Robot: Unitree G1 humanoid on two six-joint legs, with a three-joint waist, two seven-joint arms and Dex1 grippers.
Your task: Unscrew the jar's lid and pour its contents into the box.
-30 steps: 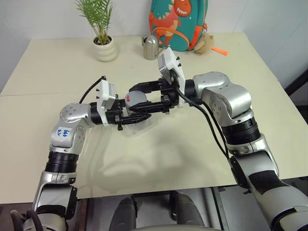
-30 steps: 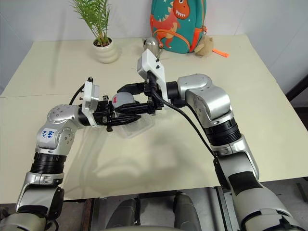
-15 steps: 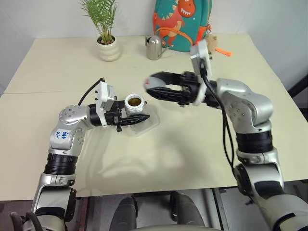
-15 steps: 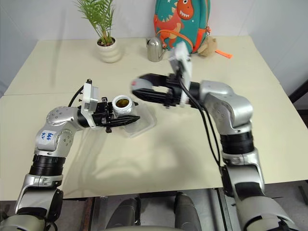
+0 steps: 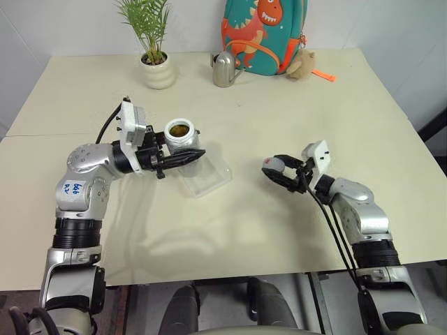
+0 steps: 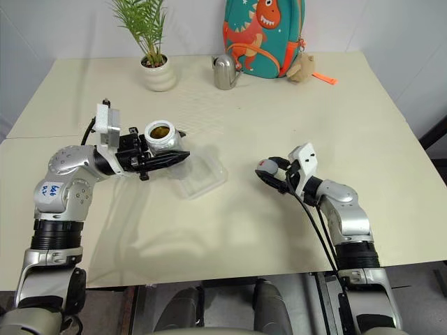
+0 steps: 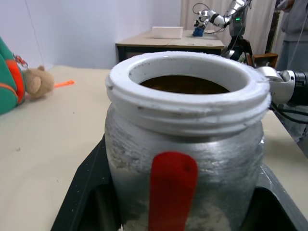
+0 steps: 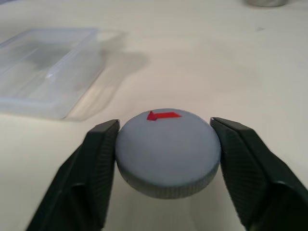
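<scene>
My left gripper (image 5: pixel 188 151) is shut on the jar (image 5: pixel 179 135), which it holds upright above the table, just left of the box (image 5: pixel 204 178). The silvery jar (image 7: pixel 185 144) has a red mark on its side, and its wide white mouth stands open with the brown contents (image 7: pixel 185 84) inside. The clear, shallow box lies flat on the table. Further right, my right gripper (image 5: pixel 274 172) sits low over the tabletop, shut on the lid (image 8: pixel 167 151). This grey disc has a red arrow on top, and a finger presses on each side of it.
Along the table's far edge stand a potted plant (image 5: pixel 156 70), a steel watering can (image 5: pixel 225 70), a dinosaur backpack (image 5: pixel 262 35) and a small plush toy (image 5: pixel 302 66). An orange piece (image 5: pixel 323 75) lies beside the toy.
My right gripper took the lid off the jar, then swung right and down to low over the table. The left gripper moved the opened jar slightly left and up.
</scene>
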